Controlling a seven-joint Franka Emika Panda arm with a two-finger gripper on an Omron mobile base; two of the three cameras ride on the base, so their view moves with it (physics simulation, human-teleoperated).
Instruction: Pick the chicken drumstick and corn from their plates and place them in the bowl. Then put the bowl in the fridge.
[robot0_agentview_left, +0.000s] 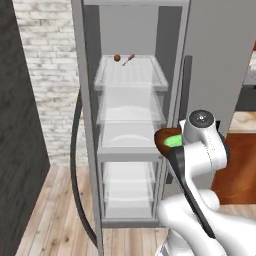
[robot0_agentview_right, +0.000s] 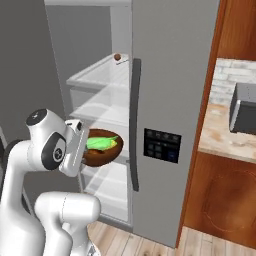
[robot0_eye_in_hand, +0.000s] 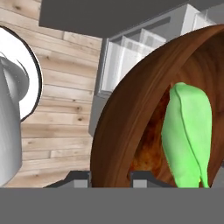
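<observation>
Bowl (robot0_agentview_right: 102, 148) is sitting centre-left in the right base view, carried in the air in front of the open fridge (robot0_agentview_right: 170, 75), roughly level with a middle shelf and not yet resting on one. Corn (robot0_eye_in_hand: 188, 135) is lying inside it, filling the right half of the hand view; chicken drumstick (robot0_eye_in_hand: 148, 151), as far as I can judge, is showing as the reddish-brown patch just left of the corn, low in the bowl. So both foods are reading as loaded, fridge door is standing open, and what's remaining is sliding the bowl onto a shelf and letting go.

Gripper (robot0_eye_in_hand: 110, 177) is pinching the bowl's rim at the bottom centre of the hand view, one finger (robot0_eye_in_hand: 78, 177) outside the wall, the other inside.

In the left base view the arm's wrist is covering most of the bowl, leaving a brown and green sliver at centre right. Drumstick outline is hard to make out against the wood grain. Two small items (robot0_agentview_left: 122, 58) on the top shelf are too small to identify. Plates aren't checkable from here.
</observation>
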